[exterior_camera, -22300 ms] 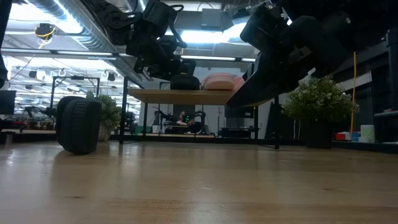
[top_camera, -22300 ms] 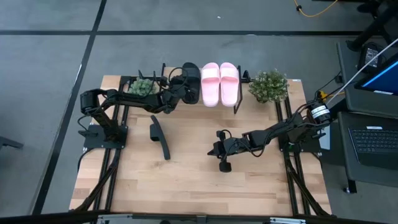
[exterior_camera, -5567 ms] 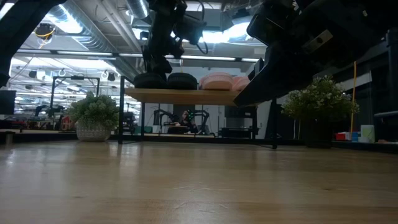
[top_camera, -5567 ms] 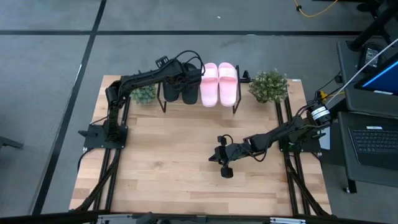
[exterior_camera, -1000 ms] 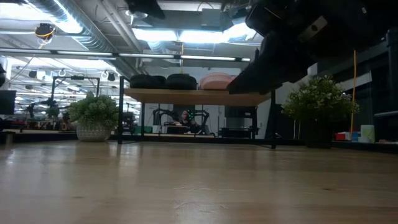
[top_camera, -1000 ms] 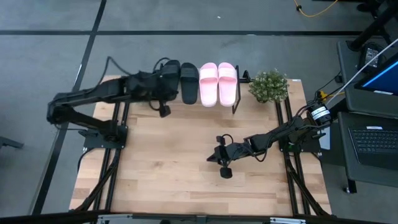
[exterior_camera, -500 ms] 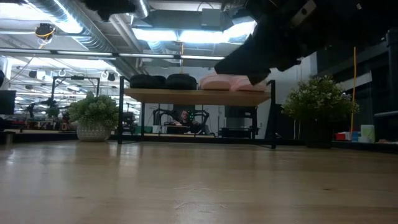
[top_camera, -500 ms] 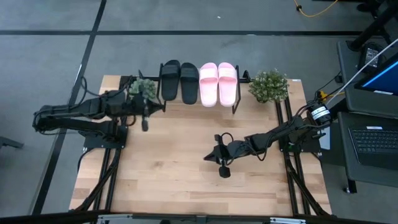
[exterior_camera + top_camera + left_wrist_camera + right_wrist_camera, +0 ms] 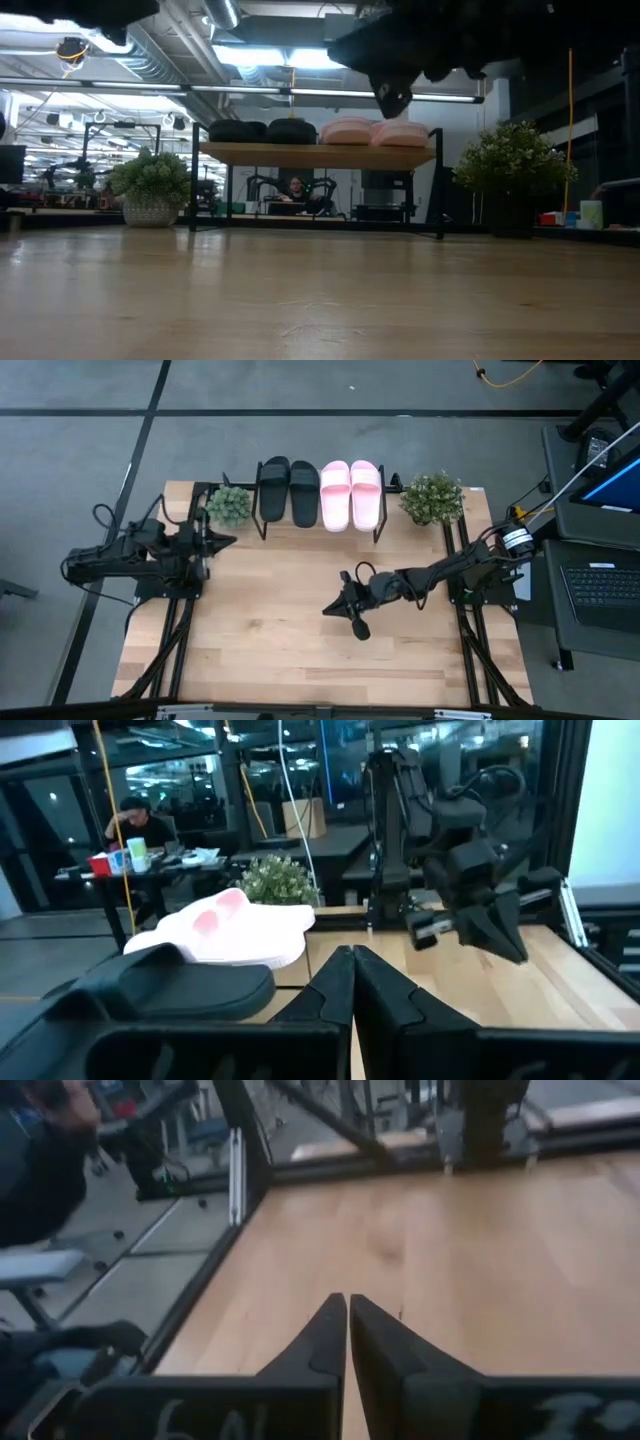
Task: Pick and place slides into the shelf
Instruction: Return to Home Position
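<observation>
Two black slides (image 9: 289,491) and two pale pink slides (image 9: 352,494) lie side by side, soles down, on the plank top of the shelf (image 9: 315,155) at the table's far edge. In the low view the black pair (image 9: 265,130) is left of the pink pair (image 9: 372,131). My left gripper (image 9: 229,541) is shut and holds nothing. It sits level over the table's left side, near side of the shelf, pointing toward the right edge. My right gripper (image 9: 327,608) is shut on nothing above the middle of the table. It shows in its own view (image 9: 347,1300).
A small potted plant (image 9: 229,505) stands left of the shelf and a larger one (image 9: 432,497) right of it. Bare wooden tabletop (image 9: 290,650) stretches across the near half. A laptop (image 9: 600,585) sits on a stand beyond the table's right edge.
My left gripper has drawn back from the black slides on the shelf toward the table's left edge and risen, its arm folding in, and it has turned to level. My right gripper has risen a little and tipped up. The slides have stayed still these last few seconds.
</observation>
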`<state>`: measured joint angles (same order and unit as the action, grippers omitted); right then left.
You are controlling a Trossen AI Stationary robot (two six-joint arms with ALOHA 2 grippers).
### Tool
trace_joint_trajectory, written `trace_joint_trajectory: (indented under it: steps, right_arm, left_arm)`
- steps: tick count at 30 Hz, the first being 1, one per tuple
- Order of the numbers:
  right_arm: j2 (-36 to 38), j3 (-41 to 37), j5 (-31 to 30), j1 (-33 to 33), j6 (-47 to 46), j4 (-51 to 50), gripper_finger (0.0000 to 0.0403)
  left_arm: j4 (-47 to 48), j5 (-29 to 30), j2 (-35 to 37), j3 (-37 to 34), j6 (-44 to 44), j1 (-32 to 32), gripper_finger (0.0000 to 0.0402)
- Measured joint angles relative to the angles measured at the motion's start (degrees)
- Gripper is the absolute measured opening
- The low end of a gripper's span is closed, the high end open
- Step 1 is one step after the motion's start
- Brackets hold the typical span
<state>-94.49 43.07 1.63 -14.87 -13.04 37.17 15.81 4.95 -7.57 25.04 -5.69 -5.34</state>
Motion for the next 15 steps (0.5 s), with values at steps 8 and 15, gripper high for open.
trace_joint_trajectory:
  steps: [8, 15]
  right_arm:
    - [10.33, 0.02, 0.13, 1.35, 6.31, -1.49, 0.0021]
    - [21.40, 0.00, 0.10, 1.33, 11.43, -12.40, 0.0021]
  left_arm:
    - [1.28, -1.66, 7.38, -7.89, 2.47, 0.02, 0.0000]
    - [-3.51, -1.56, 7.37, -13.46, 3.73, 0.02, 0.0000]
